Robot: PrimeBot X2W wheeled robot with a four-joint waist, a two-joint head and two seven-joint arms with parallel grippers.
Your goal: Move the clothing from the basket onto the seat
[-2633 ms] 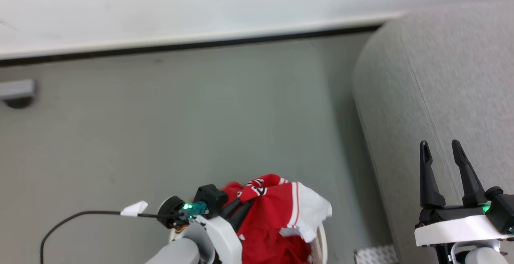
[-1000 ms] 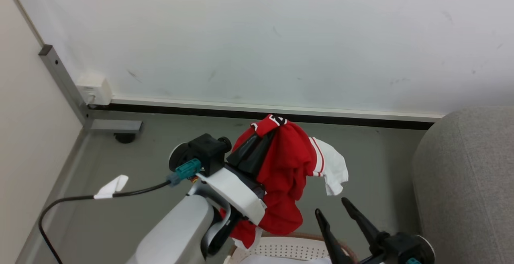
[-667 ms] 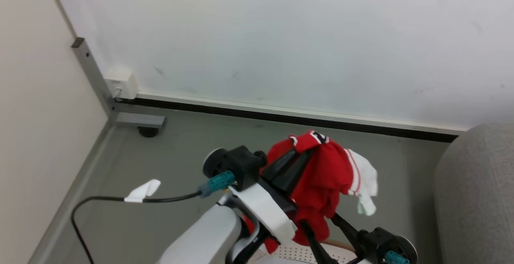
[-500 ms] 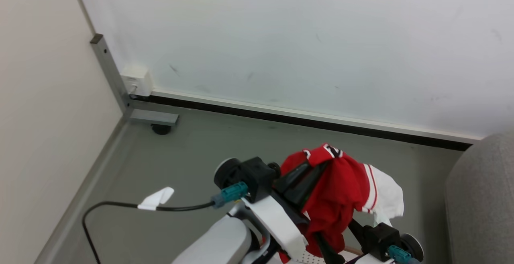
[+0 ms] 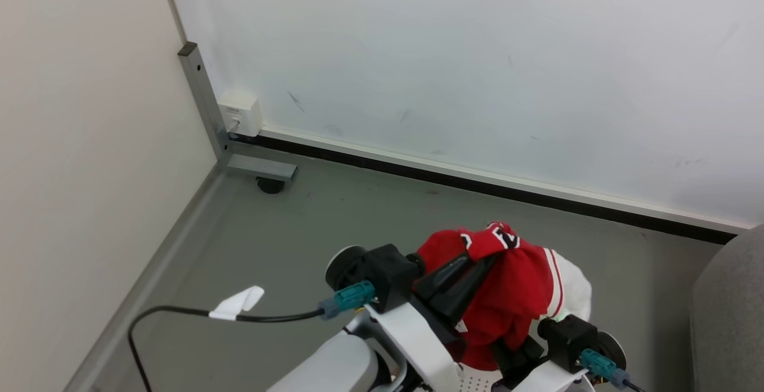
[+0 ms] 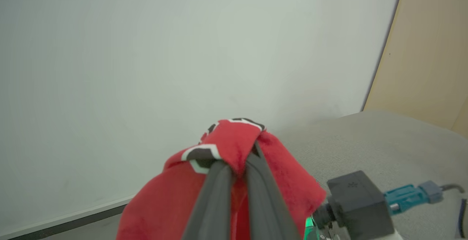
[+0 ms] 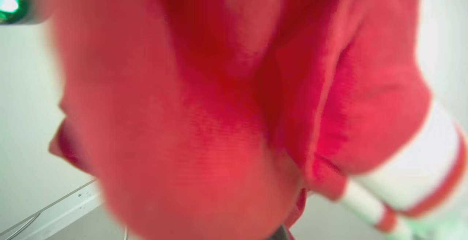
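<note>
My left gripper [image 5: 471,268] is clamping shut on a fold of the clothing [image 5: 513,302], so the red bundle is hanging off my fingers right above the basket [image 5: 474,381]. My right gripper [image 5: 514,353] is poking in underneath with its fingers buried in fabric, so I can't tell if it's gripping. The cloth is blocking that wrist camera too. The seat [image 5: 729,320] is sitting off to my right, apart from the bundle. A tagged cable [image 5: 239,301] is trailing left, and a grey post [image 5: 203,99] is standing in the corner.
</note>
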